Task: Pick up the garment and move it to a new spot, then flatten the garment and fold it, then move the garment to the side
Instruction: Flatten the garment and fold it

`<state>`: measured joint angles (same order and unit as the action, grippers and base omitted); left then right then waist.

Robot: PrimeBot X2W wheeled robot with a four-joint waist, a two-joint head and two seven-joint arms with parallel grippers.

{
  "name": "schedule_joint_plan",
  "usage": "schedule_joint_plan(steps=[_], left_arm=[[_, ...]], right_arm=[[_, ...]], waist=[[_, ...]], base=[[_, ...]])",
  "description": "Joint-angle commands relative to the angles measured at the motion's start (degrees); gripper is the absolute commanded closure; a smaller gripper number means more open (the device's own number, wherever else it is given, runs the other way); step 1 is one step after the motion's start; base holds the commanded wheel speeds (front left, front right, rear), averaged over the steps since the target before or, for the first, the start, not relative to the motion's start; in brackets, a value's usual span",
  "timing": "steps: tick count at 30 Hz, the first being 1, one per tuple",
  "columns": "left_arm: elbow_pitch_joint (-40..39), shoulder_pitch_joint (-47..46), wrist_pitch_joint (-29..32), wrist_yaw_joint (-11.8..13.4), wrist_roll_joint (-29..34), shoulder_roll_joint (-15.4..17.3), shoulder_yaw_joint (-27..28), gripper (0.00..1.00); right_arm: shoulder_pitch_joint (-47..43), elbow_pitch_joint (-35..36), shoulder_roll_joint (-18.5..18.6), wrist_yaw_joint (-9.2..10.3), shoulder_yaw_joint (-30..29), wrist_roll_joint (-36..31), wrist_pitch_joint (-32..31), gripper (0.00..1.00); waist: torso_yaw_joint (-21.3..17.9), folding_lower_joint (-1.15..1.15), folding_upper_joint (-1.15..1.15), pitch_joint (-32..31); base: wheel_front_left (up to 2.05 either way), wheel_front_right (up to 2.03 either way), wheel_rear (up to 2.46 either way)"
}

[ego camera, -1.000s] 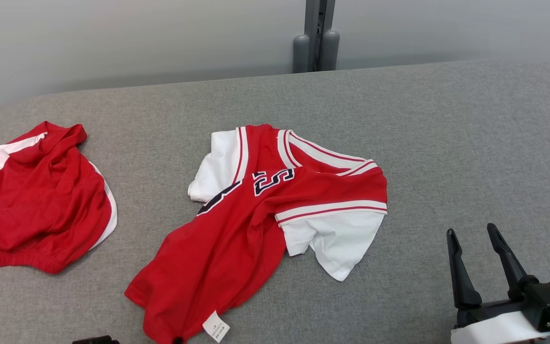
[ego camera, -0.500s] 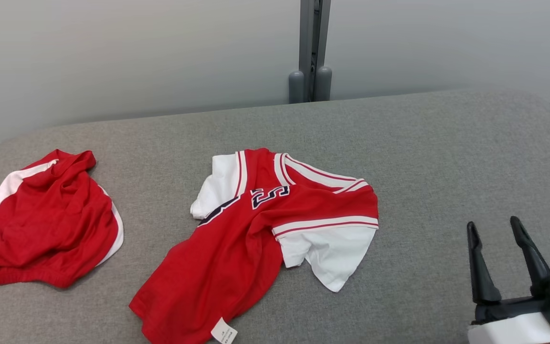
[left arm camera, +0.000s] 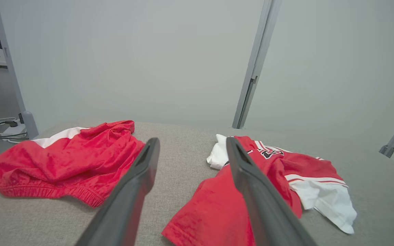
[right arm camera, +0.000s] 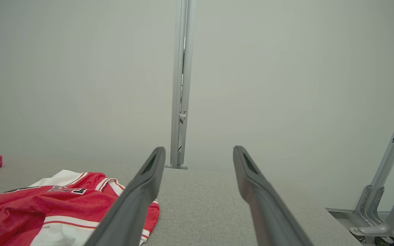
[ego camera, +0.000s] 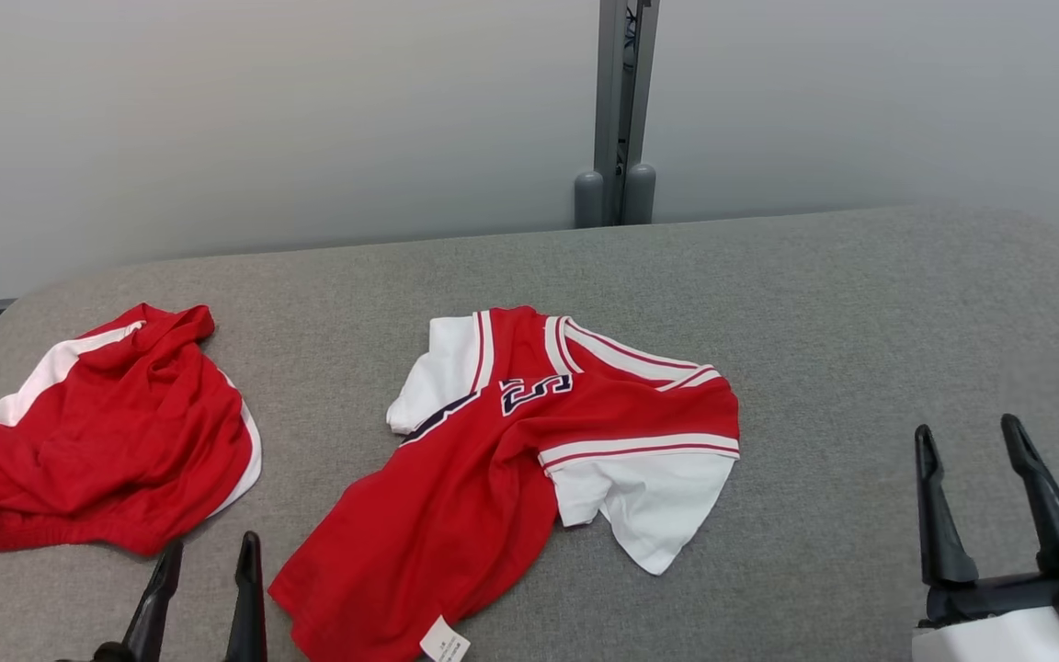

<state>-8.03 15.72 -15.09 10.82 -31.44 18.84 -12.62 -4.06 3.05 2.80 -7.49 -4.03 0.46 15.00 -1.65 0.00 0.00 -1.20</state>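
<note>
My left gripper (ego camera: pixel 208 552) hovers well above the near edge of the grey desk (ego camera: pixel 860 313), its two dark fingers spread wide with nothing between them. My right gripper (ego camera: pixel 968 432) waits at the far right, equally wide and empty. The garment, a red and white jersey (ego camera: pixel 493 478), lies crumpled in the middle of the desk, its near hem just beside my left gripper. Red shorts (ego camera: pixel 97 450) lie bunched to the left, apart from the jersey. My left gripper points into the gap between the two, so a careless reach could catch the shorts instead. The jersey is twisted, with a white sleeve (ego camera: pixel 654 501) creased beneath the striped band; pinching one layer, or dragging it across the rough desk, would likely bunch it further rather than flatten it.
</note>
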Motion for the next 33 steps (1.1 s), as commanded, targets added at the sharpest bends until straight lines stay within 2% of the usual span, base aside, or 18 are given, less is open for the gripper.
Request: schedule_joint_plan(steps=[1,7,15,23,30,33], left_arm=[[2.59,-2.16,-0.06,-2.13,5.00,-2.44,1.60,0.00],[9.70,-4.78,-0.05,-6.39,13.35,-7.96,4.94,0.00],[12.34,-5.32,-0.06,-10.75,17.64,-12.73,11.78,0.00],[12.89,-6.66,-0.06,-13.77,20.62,-14.83,15.25,0.00],[12.79,-6.78,-0.06,-14.76,21.57,-15.51,16.22,0.00],[13.27,-5.19,-0.06,-14.86,20.60,-15.68,15.78,0.00]], right_arm=[[-0.92,-1.09,0.22,-0.01,0.61,-0.10,0.28,0.00],[-1.32,-4.98,0.23,-0.01,2.36,0.33,0.28,0.00],[-1.23,-7.43,0.23,-0.01,3.06,1.60,0.28,0.00],[-0.62,-8.26,0.23,-0.01,3.65,1.87,0.28,0.00],[0.27,-8.29,0.22,-0.01,4.35,3.19,0.28,0.00],[1.23,-8.19,0.19,-0.01,6.89,5.13,0.27,0.00]], waist=[[0.05,0.00,0.00,0.26],[0.38,0.00,0.00,0.80],[0.78,0.00,0.00,0.90],[0.50,0.00,0.00,1.04],[0.20,0.00,0.00,1.18],[-0.03,0.00,0.00,1.28]], base=[[0.00,0.00,0.00],[0.00,0.00,0.00],[0.00,0.00,0.00],[0.00,0.00,0.00],[0.00,0.00,0.00],[0.00,0.00,0.00]])
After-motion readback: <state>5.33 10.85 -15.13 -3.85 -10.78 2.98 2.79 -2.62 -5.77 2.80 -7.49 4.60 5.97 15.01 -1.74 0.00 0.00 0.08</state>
